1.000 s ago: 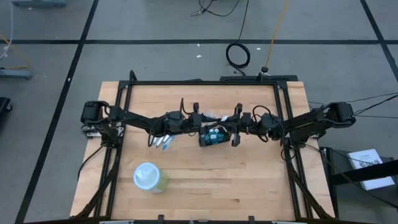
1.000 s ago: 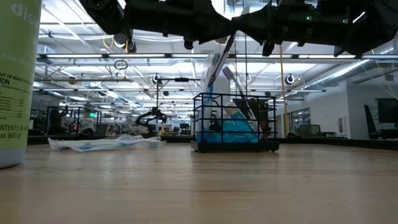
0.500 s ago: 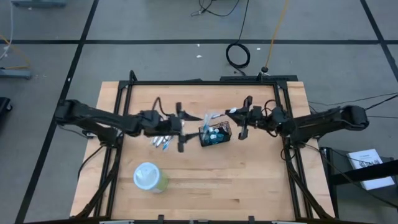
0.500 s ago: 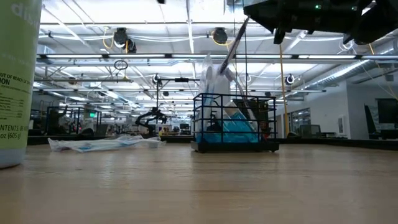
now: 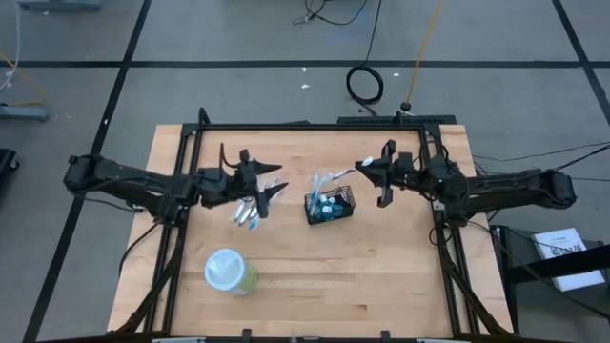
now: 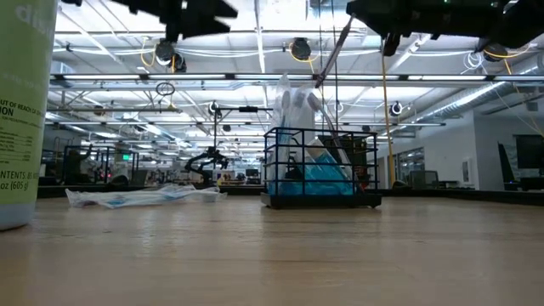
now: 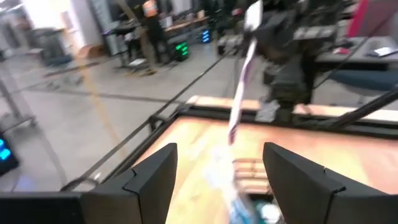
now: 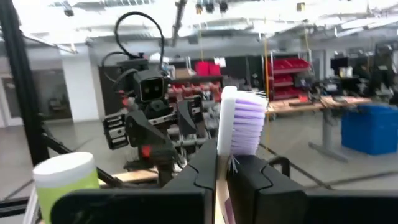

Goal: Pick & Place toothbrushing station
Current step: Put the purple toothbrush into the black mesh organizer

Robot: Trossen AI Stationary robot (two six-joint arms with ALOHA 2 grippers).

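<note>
The toothbrushing station, a black wire-mesh caddy point(image 5: 331, 205) point(image 6: 321, 166), stands on the table's middle with a white packet point(image 5: 329, 178) point(image 6: 287, 102) and blue items sticking up out of it. My right gripper point(image 5: 378, 171) point(image 8: 222, 155) hovers just right of the caddy, shut on a purple-bristled toothbrush point(image 7: 239, 81) point(image 6: 333, 55). My left gripper point(image 5: 274, 189) point(image 7: 219, 149) hangs open left of the caddy, above the table, with nothing between its fingers. My right gripper pinches the toothbrush's neck point(image 8: 224, 146), just below the bristle head point(image 8: 244, 121), between its two fingers. The fingers come about level from the table's right and lie across the brush. The brush hangs slanted below them, its lower end point(image 6: 318, 85) above the caddy's rim.
Clear plastic wrappers point(image 5: 250, 213) point(image 6: 136, 195) lie on the table under my left gripper. A pale-green canister with a whitish top point(image 5: 229, 272) point(image 6: 21, 110) stands near the front left. The black frame rails point(image 5: 305, 126) edge the table.
My left gripper has drawn back from the caddy toward the table's left edge and risen, leaving the white packet standing in the caddy. My right gripper has gone up and toward the right edge with the toothbrush, whose lower end has come up out of the caddy.
</note>
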